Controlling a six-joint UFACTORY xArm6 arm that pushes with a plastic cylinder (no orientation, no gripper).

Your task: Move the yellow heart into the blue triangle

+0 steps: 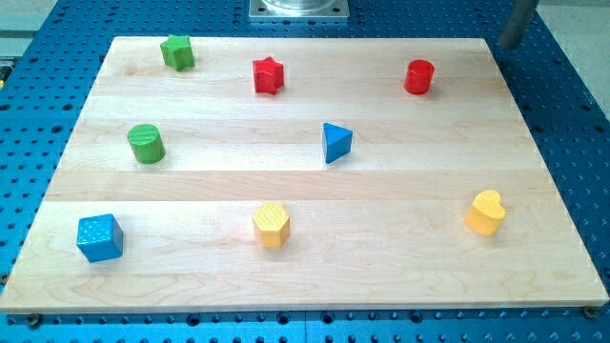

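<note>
Wooden board (305, 286) on blue pegboard: our yellow heart (486, 211) sits near right, well apart from the blue triangle (335, 142) at centre. We cannot see our tip or tell its state.

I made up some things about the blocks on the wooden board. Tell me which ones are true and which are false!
1. The yellow heart is touching the blue triangle. False: they sit well apart, with the heart nearer the view's bottom right.
2. There are two red blocks near the view's top. True: the red star and the red cylinder.
3. The blue cube is in the view's bottom left. True.
4. My tip is pushing the yellow heart. False: only a grey bit of rod shows at the view's top right; my tip cannot be made out, and nothing touches the heart.
5. There are three green blocks. False: just two, the green star and the green cylinder.
</note>
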